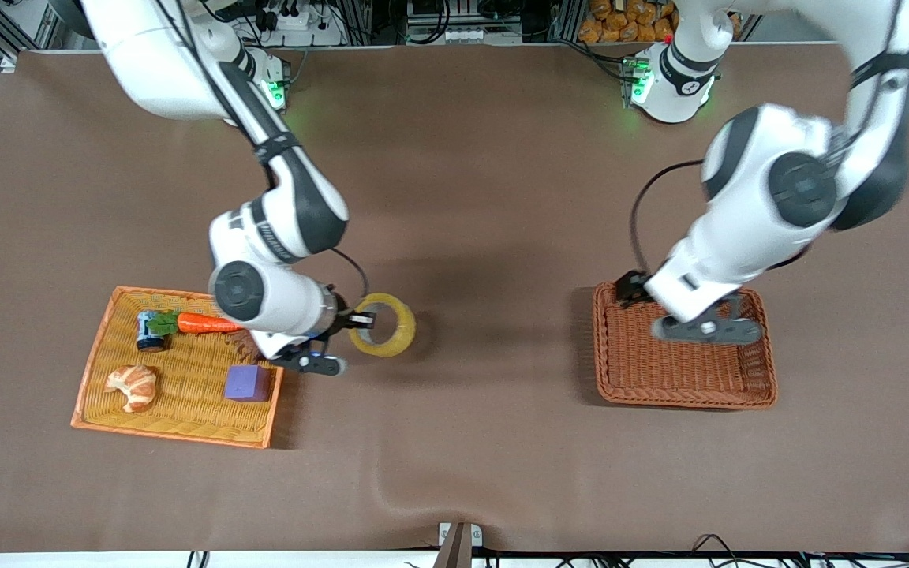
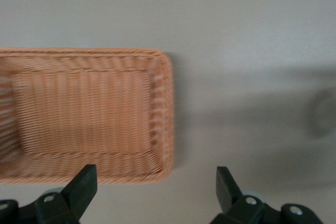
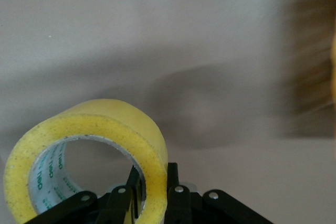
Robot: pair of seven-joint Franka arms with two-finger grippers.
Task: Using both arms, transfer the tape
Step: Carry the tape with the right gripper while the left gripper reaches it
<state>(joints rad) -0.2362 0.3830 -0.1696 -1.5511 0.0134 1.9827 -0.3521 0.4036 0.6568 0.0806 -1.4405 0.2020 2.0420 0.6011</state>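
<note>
Now, the scene line by line.
Tape: the yellowish tape [image 1: 383, 324] is hanging in the air over bare table, just beside the orange tray's edge that faces the brown basket; its ring is held roughly flat, with printed letters showing on the grey-white core in the right wrist view [image 3: 89, 156].
Right gripper: the right gripper [image 1: 360, 319] is pinching the wall of the tape, one finger sitting inside the ring and the other outside it, clamped tight [image 3: 152, 192].
Left gripper: the left gripper [image 1: 708, 330] is hovering over the brown basket [image 1: 762, 371], its fingers [image 2: 84, 184] standing wide apart and holding nothing; in the left wrist view the basket's inside [image 2: 163, 108] is showing bare weave.
Orange tray: the orange tray [image 1: 95, 371] is lying at the right arm's end of the table and is carrying a carrot [image 1: 202, 323], a small dark can [image 1: 149, 331], a croissant [image 1: 132, 386] and a purple cube [image 1: 247, 383].
Table: the brown table [image 1: 502, 197] is carrying both containers, which are lying well apart.
</note>
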